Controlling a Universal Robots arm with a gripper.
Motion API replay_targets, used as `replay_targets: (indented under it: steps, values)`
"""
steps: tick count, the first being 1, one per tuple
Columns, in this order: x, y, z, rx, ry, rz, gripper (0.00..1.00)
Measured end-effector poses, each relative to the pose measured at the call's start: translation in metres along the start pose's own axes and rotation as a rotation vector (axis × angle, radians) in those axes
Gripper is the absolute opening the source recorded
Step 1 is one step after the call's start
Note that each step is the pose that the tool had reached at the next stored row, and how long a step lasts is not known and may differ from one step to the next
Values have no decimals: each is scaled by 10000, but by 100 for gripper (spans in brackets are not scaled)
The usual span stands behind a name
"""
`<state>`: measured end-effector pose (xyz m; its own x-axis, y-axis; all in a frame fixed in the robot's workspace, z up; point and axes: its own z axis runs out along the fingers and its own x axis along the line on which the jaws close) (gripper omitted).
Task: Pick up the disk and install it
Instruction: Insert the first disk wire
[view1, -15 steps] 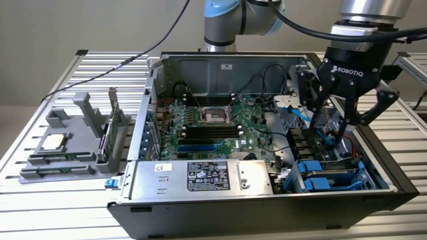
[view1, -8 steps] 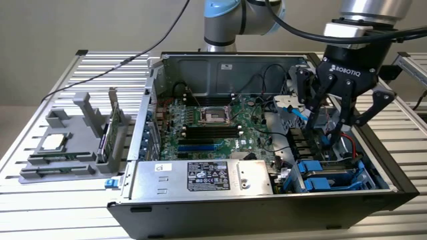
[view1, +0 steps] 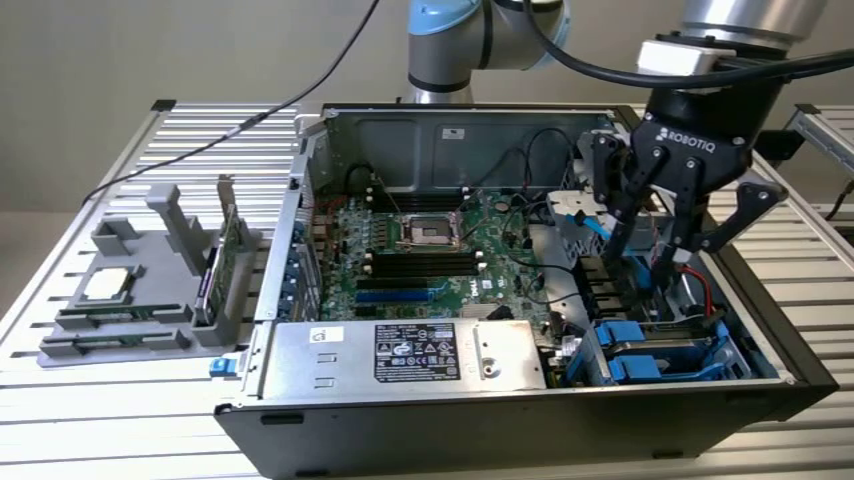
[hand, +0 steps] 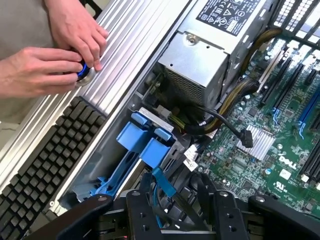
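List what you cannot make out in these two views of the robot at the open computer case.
- Disk: exterior view, label and metal face hidden under its own blue frame.
- End effector: exterior view, fingertips merge with the cables behind; contact unclear.
- Button: wrist view, covered by a person's hands.
- Keyboard: wrist view, cut off by the picture edge.

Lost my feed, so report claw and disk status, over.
Claw open, empty, hanging over the drive bay. Disk in its blue carrier, lying in the bay below. Blue cable close beside the claw.
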<state>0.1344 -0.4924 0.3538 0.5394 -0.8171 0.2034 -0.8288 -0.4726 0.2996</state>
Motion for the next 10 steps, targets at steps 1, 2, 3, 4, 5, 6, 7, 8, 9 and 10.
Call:
replay_targets:
  steps: [1,2,3,4,5,6,7,8,9,10]
  values:
    - [0,0,0,-21,-28,93,49]
    - [1,0,-2,-40,-55,187,49]
    - [1,2,-7,-54,-78,260,49]
    - [2,4,-13,-64,-95,318,49]
    - [3,6,-20,-71,-106,355,49]
    - [5,8,-27,-74,-112,371,49]
    - [8,9,-34,-76,-114,380,49]
    - [13,9,-39,-77,-116,385,49]
    - [20,10,-45,-78,-117,389,49]
    - [28,11,-51,-80,-118,394,49]
